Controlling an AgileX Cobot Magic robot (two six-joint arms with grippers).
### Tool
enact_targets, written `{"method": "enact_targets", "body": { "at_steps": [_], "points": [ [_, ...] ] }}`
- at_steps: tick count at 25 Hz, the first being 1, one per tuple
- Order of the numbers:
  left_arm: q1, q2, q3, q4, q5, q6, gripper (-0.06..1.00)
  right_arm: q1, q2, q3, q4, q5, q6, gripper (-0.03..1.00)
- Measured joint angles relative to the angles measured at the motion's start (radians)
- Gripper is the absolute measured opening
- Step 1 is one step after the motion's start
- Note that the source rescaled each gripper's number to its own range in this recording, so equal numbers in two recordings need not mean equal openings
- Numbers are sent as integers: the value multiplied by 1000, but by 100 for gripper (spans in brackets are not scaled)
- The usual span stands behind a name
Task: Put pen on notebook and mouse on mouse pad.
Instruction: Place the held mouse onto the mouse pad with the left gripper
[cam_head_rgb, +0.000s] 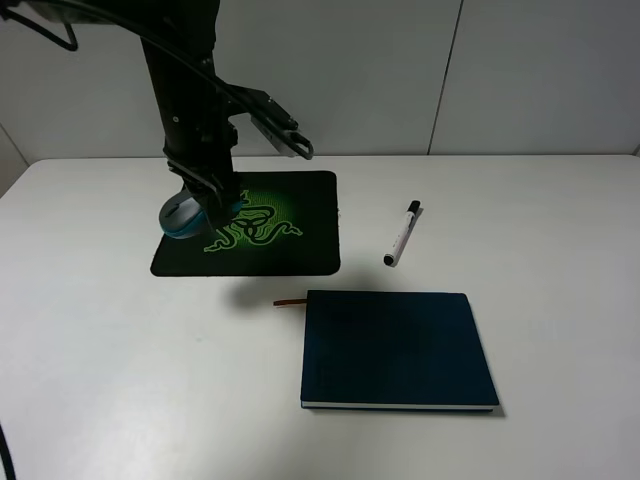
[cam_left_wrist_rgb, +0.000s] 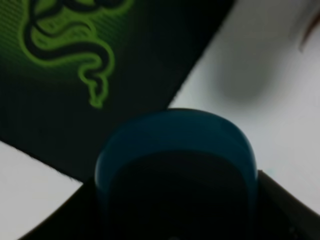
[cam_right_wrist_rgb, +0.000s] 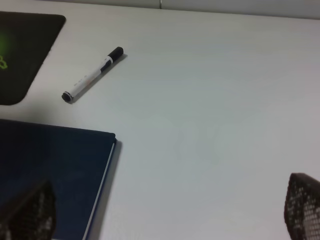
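Observation:
The grey and teal mouse (cam_head_rgb: 183, 216) hangs over the left part of the black mouse pad (cam_head_rgb: 290, 245) with the green snake logo, and my left gripper (cam_head_rgb: 212, 198) is shut on it. In the left wrist view the mouse (cam_left_wrist_rgb: 175, 145) fills the foreground over the pad's edge (cam_left_wrist_rgb: 60, 100). The white pen (cam_head_rgb: 402, 235) with a black cap lies on the table right of the pad, apart from the navy notebook (cam_head_rgb: 395, 350) in front of it. My right gripper (cam_right_wrist_rgb: 165, 212) is open and empty above the table, with the pen (cam_right_wrist_rgb: 92, 75) and notebook (cam_right_wrist_rgb: 50, 170) in its view.
The white table (cam_head_rgb: 560, 230) reaches a pale wall at the back. A reddish ribbon (cam_head_rgb: 288, 302) sticks out of the notebook's left corner. The left arm's dark column (cam_head_rgb: 185, 90) rises above the pad. The right arm is outside the exterior high view.

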Motion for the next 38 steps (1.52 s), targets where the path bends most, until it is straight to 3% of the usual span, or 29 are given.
{"method": "enact_targets", "body": {
  "at_steps": [14, 26, 38],
  "points": [
    [49, 296, -336, 9, -10, 2, 0, 0, 0, 0, 0, 0, 0, 100],
    [51, 427, -358, 9, -156, 19, 0, 0, 0, 0, 2, 0, 0, 100],
    [51, 434, -358, 8, -173, 19, 0, 0, 0, 0, 3, 0, 0, 100]
  ]
}}
